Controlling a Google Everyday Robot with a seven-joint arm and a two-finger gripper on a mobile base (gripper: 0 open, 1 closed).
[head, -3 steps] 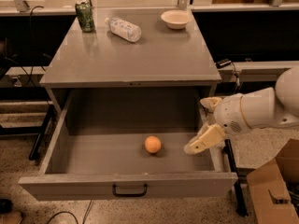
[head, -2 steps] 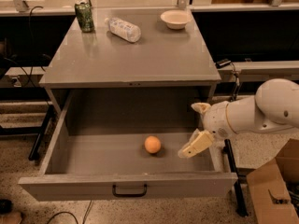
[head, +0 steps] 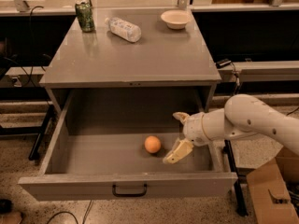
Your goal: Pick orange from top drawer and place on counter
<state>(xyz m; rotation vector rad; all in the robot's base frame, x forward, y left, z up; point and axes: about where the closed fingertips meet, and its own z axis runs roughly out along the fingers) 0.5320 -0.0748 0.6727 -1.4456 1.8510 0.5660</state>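
The orange (head: 152,144) lies on the floor of the open top drawer (head: 93,155), a little right of its middle. My gripper (head: 174,137) is inside the drawer just right of the orange, open, with one cream finger (head: 179,151) low near the fruit and the other finger (head: 180,116) higher up. It does not touch the orange. The grey counter (head: 135,55) is the cabinet top above the drawer.
On the counter stand a green can (head: 85,16) at the back left, a lying plastic bottle (head: 123,29) and a white bowl (head: 175,18) at the back right. A cardboard box (head: 273,190) sits on the floor at the lower right.
My gripper and arm have moved left inside the drawer, from near its right wall to close beside the orange. The orange has not moved.
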